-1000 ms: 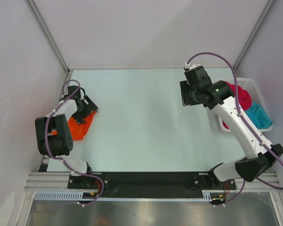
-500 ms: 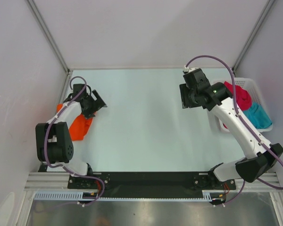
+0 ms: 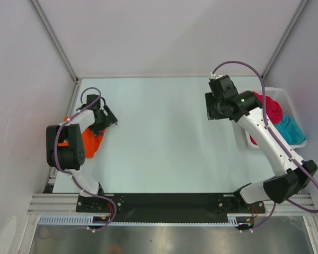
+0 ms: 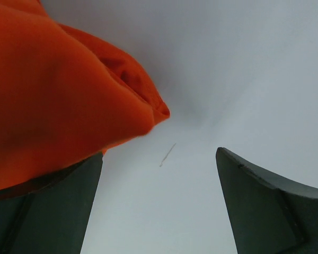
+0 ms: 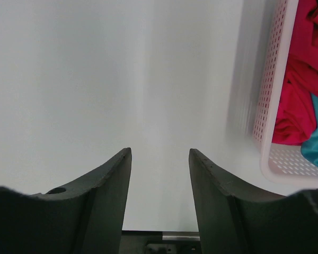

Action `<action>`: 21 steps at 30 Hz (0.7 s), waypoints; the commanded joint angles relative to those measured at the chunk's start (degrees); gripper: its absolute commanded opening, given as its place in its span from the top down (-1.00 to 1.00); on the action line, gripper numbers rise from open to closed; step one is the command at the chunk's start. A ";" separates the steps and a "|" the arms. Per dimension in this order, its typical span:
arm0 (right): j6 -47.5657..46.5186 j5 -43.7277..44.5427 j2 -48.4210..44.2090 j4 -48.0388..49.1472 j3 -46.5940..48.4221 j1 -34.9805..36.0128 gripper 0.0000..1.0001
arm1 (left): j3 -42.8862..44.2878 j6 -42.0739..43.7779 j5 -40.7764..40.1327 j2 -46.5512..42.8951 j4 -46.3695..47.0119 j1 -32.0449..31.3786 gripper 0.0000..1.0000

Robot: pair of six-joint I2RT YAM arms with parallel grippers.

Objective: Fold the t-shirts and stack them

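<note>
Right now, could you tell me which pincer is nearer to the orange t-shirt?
Left. The left pincer hovers open right at the orange t-shirt's edge; the right pincer is open across the table, beside the white basket.

Left arm, right arm: white shells, black joints, purple cables. Green lamp on right arm. Left gripper, right gripper: dark grey fingers.

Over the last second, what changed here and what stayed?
The left gripper, open, edged farther from its base and toward the middle, beside the orange t-shirt; nothing grasped or released. The right gripper barely shifted; the basket, its red t-shirt and teal t-shirt stayed put.
</note>
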 commanded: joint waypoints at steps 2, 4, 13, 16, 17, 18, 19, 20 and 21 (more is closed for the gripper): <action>-1.86 -0.42 2.63 1.20 2.58 -0.69 -0.05 | 3.07 1.86 -6.82 2.62 -2.28 2.61 -0.88; -2.03 -0.42 3.33 1.02 3.63 -0.87 -0.05 | 2.81 1.94 -6.83 2.98 -2.46 4.81 -0.88; -2.12 -0.68 5.53 -0.12 6.45 -0.87 -0.04 | 4.21 2.03 -7.09 4.21 -2.11 9.47 -0.88; -1.86 -0.68 5.89 -0.30 6.62 -0.70 -0.04 | 4.21 1.86 -6.31 4.47 -1.76 9.92 -0.88; -1.77 -0.68 5.97 -0.39 6.71 -0.61 -0.04 | 4.04 1.86 -5.52 4.21 -1.32 9.92 -0.88; -1.77 -0.86 5.97 -0.30 6.71 -0.61 -0.04 | 3.69 1.94 -4.47 3.77 -0.01 9.65 -0.88; -1.77 -1.12 6.15 -0.30 6.71 -0.43 -0.04 | 3.16 2.12 -1.85 2.73 0.61 9.48 -0.88; -1.60 -1.30 6.24 -0.04 6.71 -0.34 -0.04 | 3.07 2.47 -0.34 1.93 2.18 8.52 -0.88; -1.51 -1.47 6.33 0.23 6.80 -0.08 -0.05 | 3.07 3.25 1.50 1.14 3.07 7.73 -0.88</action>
